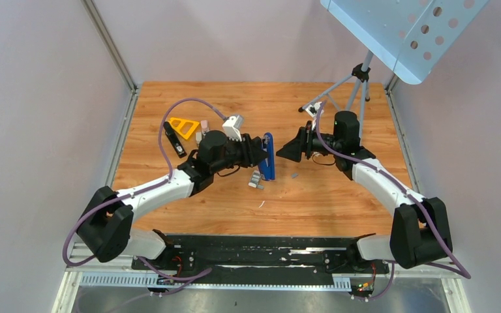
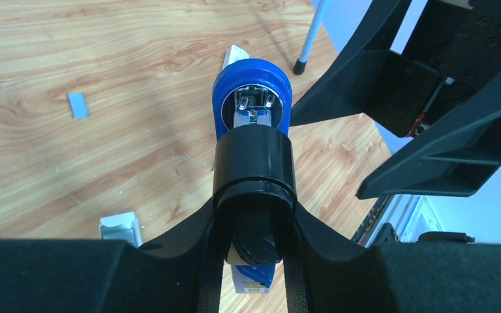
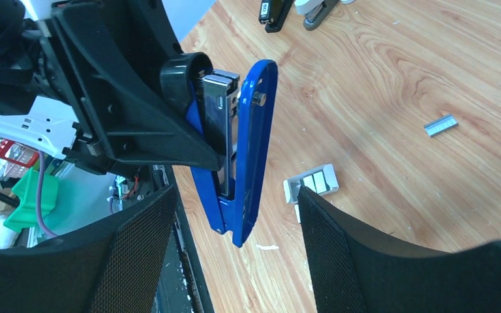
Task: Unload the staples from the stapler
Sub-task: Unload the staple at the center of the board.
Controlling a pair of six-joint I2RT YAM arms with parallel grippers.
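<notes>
1. My left gripper [image 1: 261,154] is clamped on the blue stapler [image 3: 256,124], pinching its black top end. The stapler is held clear of the desk [image 1: 339,195] near the middle, standing roughly on end.

2. The stapler is hinged open. The blue base stands swung away from the chrome magazine [image 3: 220,124], with a narrow gap between them.

3. My right gripper [image 1: 292,150] is spread and carries nothing. It faces the stapler from the right side, near it but not touching.

4. Progress, as I judge it:
- Opening is done.
- Some staples are out. A loose staple strip [image 3: 440,125] lies on the desk to the right of the stapler, and a clump of staples [image 3: 313,182] lies just below it.
- Small pale scraps lie nearer the arm bases.

5. Remaining, as I judge it: I cannot tell from any view whether the magazine holds more staples, because its channel faces away or is shadowed. If any remain, the right gripper must reach in and draw them out. The stapler must then be set down
</notes>
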